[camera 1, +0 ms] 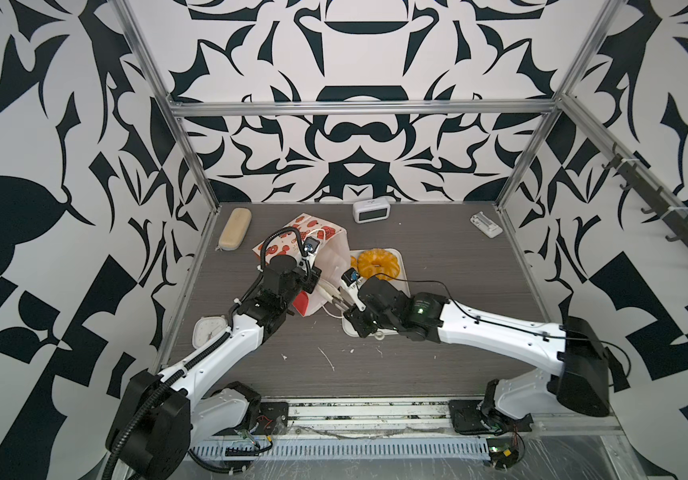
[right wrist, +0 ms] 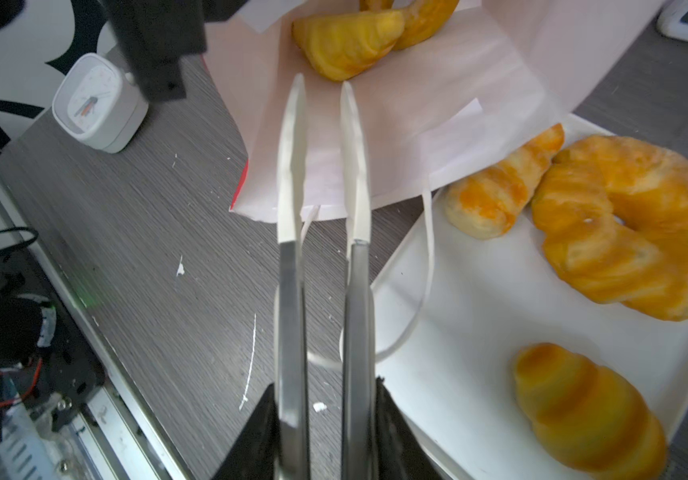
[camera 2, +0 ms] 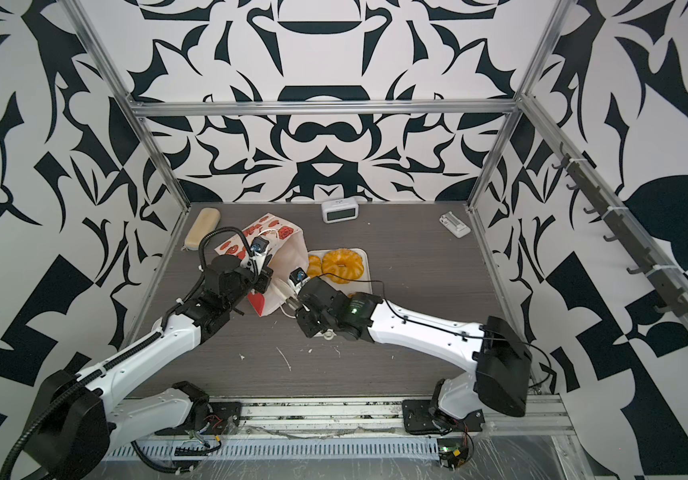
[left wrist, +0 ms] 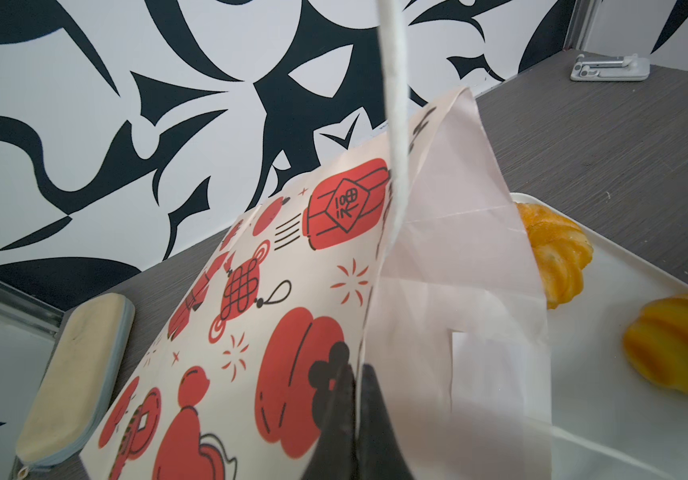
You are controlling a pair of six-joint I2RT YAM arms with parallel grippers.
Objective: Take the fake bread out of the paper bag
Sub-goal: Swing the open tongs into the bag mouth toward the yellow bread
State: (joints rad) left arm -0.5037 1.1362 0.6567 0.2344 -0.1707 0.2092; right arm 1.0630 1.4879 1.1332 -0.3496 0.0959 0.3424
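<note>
Your paper bag [camera 1: 334,259] lies tipped on its side left of the middle of the table [camera 1: 438,357], its mouth facing the white tray [right wrist: 479,324] and its lower wall overlapping the tray's edge. Your left gripper [left wrist: 355,386] is clamped on the bag's rim, with a dark finger on either side of the paper. Your right gripper [right wrist: 322,85] has its long white-tipped fingers [right wrist: 292,145] apart with nothing between them. The tips sit over the bag's white inner wall, just short of the fake bread [right wrist: 346,41] inside — two golden pieces, one partly behind the other. Three more pieces lie on the tray — a ring loaf [right wrist: 633,224], a small croissant [right wrist: 500,187] just beside it, and a ridged roll [right wrist: 583,411] apart from both. A cord handle [right wrist: 427,270] trails over the tray's edge beneath the fingers.
</note>
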